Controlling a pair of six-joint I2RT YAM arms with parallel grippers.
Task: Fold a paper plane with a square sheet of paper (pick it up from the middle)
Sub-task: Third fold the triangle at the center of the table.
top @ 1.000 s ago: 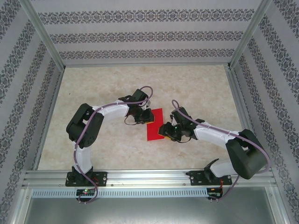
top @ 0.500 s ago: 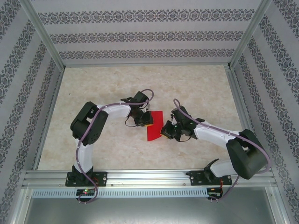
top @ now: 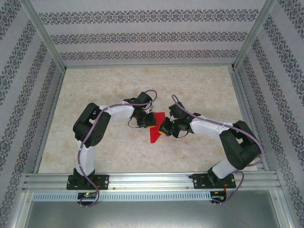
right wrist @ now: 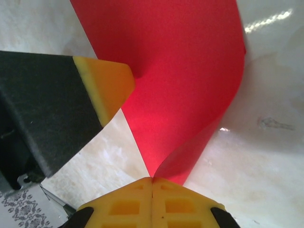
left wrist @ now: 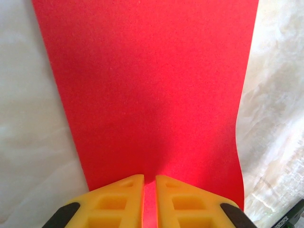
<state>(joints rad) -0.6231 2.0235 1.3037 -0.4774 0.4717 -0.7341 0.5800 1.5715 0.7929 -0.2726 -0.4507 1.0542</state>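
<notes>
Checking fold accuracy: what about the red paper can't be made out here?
- Top view: the thin bright red square sheet of paper is partly covered by the left gripper and right gripper; creases too small.
- Left wrist view: its far edge is cut off at the top.
- Right wrist view: the right gripper hides the pinched edge.

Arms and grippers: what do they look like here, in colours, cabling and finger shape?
The left arm and right arm both have white links, bulky black joint housings and a lilac cable looped along the outside. The left gripper and right gripper carry yellow-orange wedge-shaped fingers with moulded rectangular recesses, on black mounts.
</notes>
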